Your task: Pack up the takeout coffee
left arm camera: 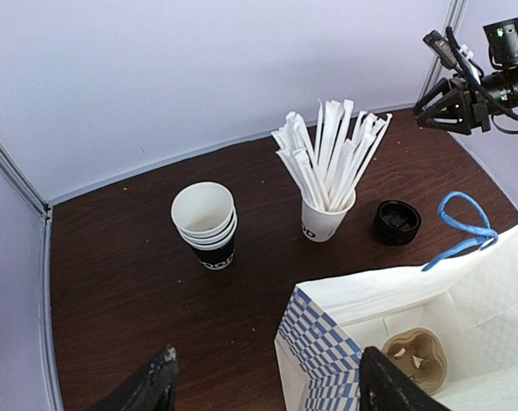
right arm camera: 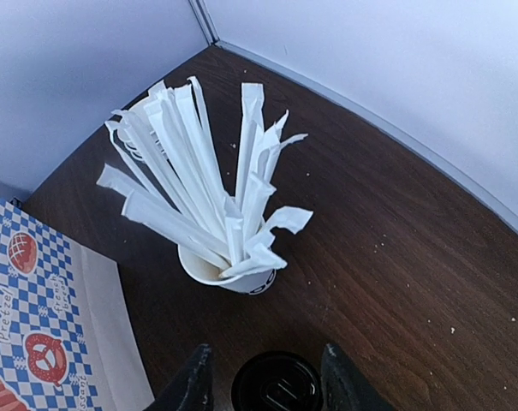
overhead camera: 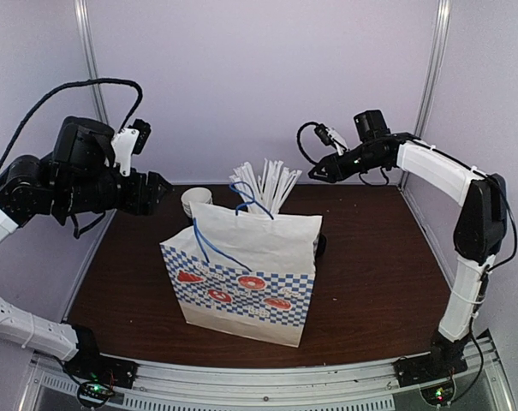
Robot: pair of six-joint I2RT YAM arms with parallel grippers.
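The takeout coffee (left arm camera: 397,222), a small black cup with a black lid, stands on the brown table behind the paper bag, right of the straws. It shows in the right wrist view (right arm camera: 276,385) and as a sliver behind the bag in the top view (overhead camera: 320,246). My right gripper (overhead camera: 314,174) is open and empty, raised above the coffee, and its fingers (right arm camera: 194,381) frame the lid. My left gripper (overhead camera: 160,190) is open and empty, held high at the left, over the bag's left edge (left arm camera: 267,385). The blue-checked white bag (overhead camera: 241,274) stands open, with a cardboard carrier (left arm camera: 417,360) inside.
A stack of lidless white-rimmed cups (left arm camera: 205,224) stands at the back left of the bag (overhead camera: 194,201). A white cup of wrapped straws (left arm camera: 327,214) stands between that stack and the coffee (right arm camera: 229,265). The bag's blue handles (left arm camera: 464,227) stick up. Walls enclose the back and sides.
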